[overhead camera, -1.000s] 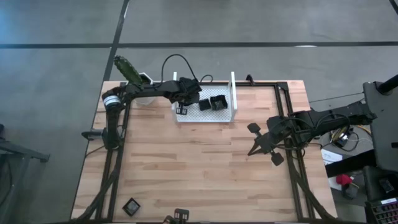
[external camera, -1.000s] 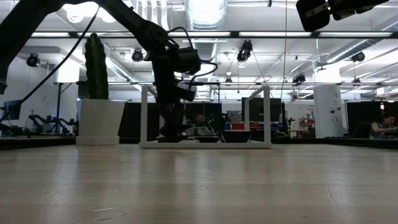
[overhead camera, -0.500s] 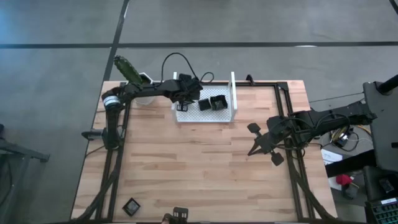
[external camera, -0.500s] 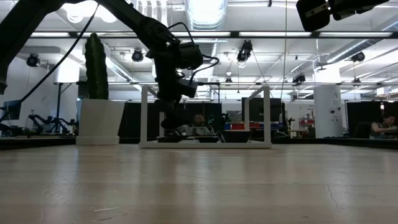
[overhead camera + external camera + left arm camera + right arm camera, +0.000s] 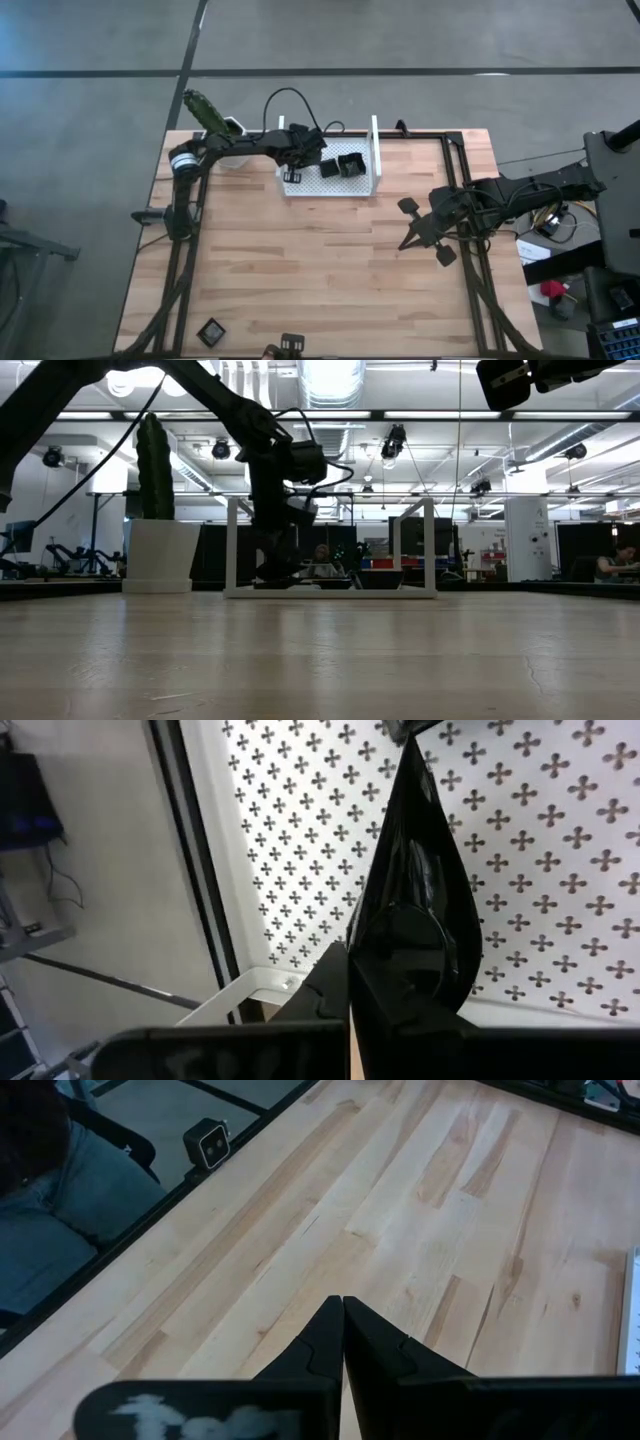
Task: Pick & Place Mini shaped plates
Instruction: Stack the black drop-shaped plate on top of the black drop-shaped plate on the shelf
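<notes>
- From above, we are seeing the left gripper (image 5: 296, 160) reaching over the white tray (image 5: 375, 150) at the table's (image 5: 320, 270) far edge, near the tray's nine o'clock side. Two small dark plates (image 5: 340, 166) are lying in the tray, just toward three o'clock from the gripper. A cactus pot (image 5: 222, 135) is standing toward nine o'clock of the tray.
- The right gripper (image 5: 408, 240) is hanging clenched and empty near the table's three o'clock edge, well apart from the tray.
- At table height, we are watching the left gripper (image 5: 275, 565) pointing down inside the tray's (image 5: 430, 550) upright sides, with the cactus pot (image 5: 158, 555) standing at nine o'clock of it.
- Through the left wrist camera, we are looking at a teardrop plate (image 5: 420, 920) against the tray's perforated floor (image 5: 300, 830). The closed fingers (image 5: 335, 985) are overlapping the plate's round end; we cannot tell whether they are pinching it or only touching it.
- Through the right wrist camera, the fingers (image 5: 325, 1340) are pressing together over bare wood (image 5: 430, 1230).
</notes>
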{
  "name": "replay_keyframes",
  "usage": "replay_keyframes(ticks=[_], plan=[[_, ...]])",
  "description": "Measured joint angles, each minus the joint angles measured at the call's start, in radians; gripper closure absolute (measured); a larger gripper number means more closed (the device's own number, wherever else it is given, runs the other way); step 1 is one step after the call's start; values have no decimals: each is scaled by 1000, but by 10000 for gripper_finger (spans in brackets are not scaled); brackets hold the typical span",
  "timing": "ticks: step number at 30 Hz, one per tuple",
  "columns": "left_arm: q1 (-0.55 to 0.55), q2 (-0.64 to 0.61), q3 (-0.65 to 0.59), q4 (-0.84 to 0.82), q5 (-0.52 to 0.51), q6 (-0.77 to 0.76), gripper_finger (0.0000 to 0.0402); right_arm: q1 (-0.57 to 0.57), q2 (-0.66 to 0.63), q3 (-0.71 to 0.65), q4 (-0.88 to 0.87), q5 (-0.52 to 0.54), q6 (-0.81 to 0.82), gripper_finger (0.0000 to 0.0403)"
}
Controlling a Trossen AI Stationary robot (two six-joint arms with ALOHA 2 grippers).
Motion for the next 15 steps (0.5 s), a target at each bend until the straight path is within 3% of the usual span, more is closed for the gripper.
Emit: replay_keyframes(ticks=[15], plan=[[0,0,0,2,-30,1,379,0,0,0,0,0,0,394]])
